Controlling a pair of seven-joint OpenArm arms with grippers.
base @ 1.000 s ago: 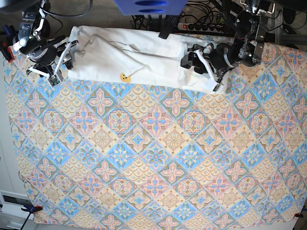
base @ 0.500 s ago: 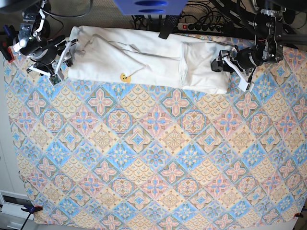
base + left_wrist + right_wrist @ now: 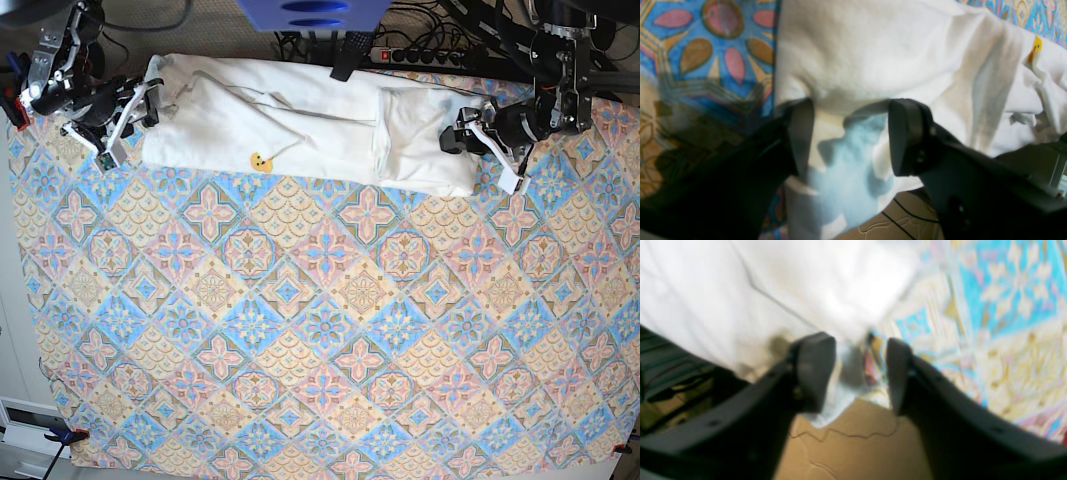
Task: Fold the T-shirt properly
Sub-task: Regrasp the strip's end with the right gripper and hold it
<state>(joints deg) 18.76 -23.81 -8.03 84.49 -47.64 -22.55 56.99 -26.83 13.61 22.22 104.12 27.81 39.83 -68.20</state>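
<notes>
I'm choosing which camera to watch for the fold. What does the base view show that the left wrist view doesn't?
Only the base view shows the whole T-shirt as a long band along the patterned tablecloth, with the right gripper at its far end. Only the left wrist view shows the left gripper close, jaws apart over the fabric. Both show the yellow print.

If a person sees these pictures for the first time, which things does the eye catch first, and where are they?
First, the T-shirt: a long white band, folded, lying along the far edge of the table. Under it the patterned tablecloth, blue, pink and orange, covers the whole table. One pincer stands at each end of the shirt, the left pincer on the base view's right and the right pincer on its left, both with jaws apart.
</notes>
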